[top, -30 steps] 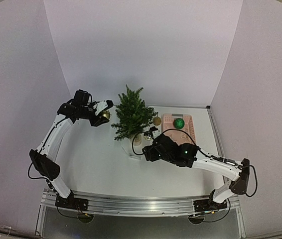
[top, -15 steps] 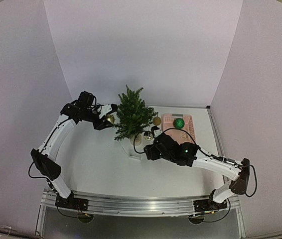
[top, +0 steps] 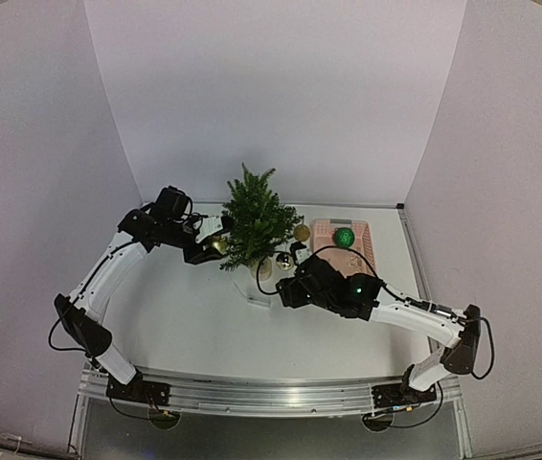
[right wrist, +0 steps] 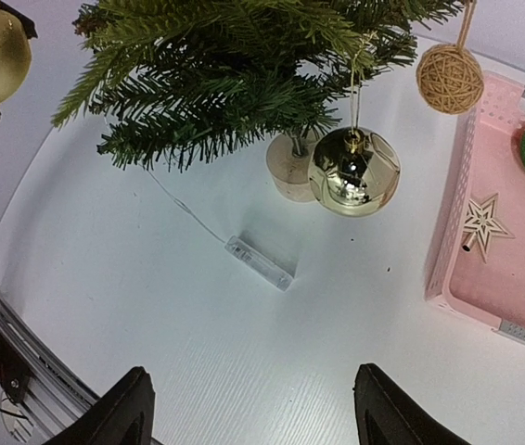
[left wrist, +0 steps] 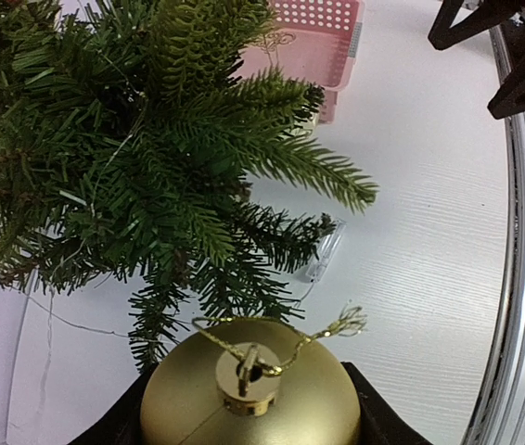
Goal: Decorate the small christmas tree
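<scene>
The small christmas tree (top: pixel 255 220) stands upright at the middle back of the white table (top: pixel 185 316), with a pink basket (right wrist: pixel 448 250) to its right. The left arm (top: pixel 118 264) arches in from the left, its gripper (top: pixel 212 247) pinching a matte gold bauble (left wrist: pixel 250 394) close to the tree's lower branches. The right arm (top: pixel 415 316) stretches low across the table. Its gripper (right wrist: pixel 255 408) has its jaws spread wide and empty, facing a shiny gold bauble (right wrist: pixel 353 171) that hangs from the tree.

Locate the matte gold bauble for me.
In the top view the matte gold bauble is left of centre, held between the left arm's fingers, close beside the small christmas tree's lower left branches.
</scene>
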`<move>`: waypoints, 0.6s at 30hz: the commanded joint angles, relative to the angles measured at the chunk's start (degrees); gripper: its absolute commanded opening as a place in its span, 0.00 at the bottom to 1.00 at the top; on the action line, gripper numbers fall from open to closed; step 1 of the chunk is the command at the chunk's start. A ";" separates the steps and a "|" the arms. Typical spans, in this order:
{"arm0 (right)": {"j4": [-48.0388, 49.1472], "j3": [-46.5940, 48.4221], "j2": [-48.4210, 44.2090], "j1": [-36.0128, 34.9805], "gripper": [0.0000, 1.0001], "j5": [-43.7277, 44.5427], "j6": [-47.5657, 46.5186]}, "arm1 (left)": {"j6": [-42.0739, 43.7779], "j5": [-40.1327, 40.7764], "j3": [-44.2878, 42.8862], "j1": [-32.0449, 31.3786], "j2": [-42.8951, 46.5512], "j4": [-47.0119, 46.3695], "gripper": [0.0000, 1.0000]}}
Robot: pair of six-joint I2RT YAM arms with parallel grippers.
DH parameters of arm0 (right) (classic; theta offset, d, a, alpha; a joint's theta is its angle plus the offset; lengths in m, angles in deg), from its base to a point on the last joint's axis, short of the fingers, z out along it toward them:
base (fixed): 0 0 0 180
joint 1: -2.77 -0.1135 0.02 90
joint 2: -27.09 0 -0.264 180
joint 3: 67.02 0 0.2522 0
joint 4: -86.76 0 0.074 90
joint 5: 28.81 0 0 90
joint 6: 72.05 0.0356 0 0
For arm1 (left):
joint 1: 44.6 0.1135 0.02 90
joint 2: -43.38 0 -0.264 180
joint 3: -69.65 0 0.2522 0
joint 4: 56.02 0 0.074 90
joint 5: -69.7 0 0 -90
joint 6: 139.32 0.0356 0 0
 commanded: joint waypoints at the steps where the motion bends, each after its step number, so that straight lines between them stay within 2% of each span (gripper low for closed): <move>1: 0.34 1.81 -0.56 0.25 0.72 -0.14 0.12 | -1.41 0.02 -1.80 0.45 -0.58 -2.64 0.00; 10: 0.35 2.32 -0.55 0.23 0.72 -0.01 -0.21 | -2.78 4.05 -5.90 -0.49 -4.65 -4.12 0.00; 18: 0.35 2.16 -0.41 0.26 0.72 0.06 -0.07 | -3.59 3.87 -7.64 -0.67 -5.47 -4.63 0.00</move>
